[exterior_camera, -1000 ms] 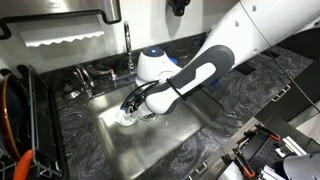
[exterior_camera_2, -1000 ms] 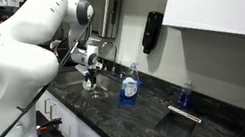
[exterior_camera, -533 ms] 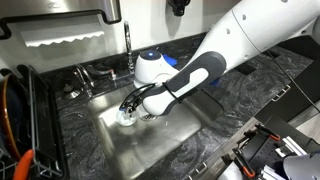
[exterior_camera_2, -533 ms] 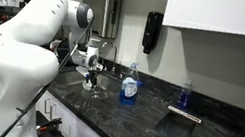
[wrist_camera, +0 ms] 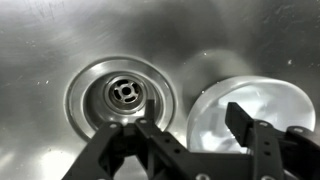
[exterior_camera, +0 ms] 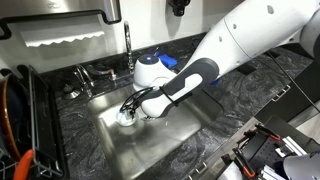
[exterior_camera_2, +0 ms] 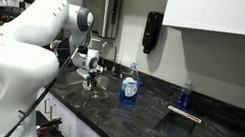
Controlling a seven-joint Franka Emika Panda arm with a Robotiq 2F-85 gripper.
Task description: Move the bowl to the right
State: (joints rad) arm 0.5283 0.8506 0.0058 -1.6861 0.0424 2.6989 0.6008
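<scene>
The small white glossy bowl (wrist_camera: 250,125) lies on the steel sink floor, to the right of the round metal drain strainer (wrist_camera: 122,95) in the wrist view. My gripper (wrist_camera: 195,125) is open and hangs low over the bowl's left rim: one finger is over the bowl, the other over the drain's right edge. In an exterior view the bowl (exterior_camera: 122,119) peeks out under the gripper (exterior_camera: 130,108) inside the sink. In an exterior view the gripper (exterior_camera_2: 89,76) is down at the sink; the bowl peeks out there.
The sink basin (exterior_camera: 150,140) is set in a dark marble counter with a faucet (exterior_camera: 128,50) behind it. A dish rack (exterior_camera: 20,120) stands beside the sink. A blue soap bottle (exterior_camera_2: 131,84) stands on the counter near the sink.
The arm has shifted slightly and the gripper has sunk a little lower toward the bowl. The bowl has not moved.
</scene>
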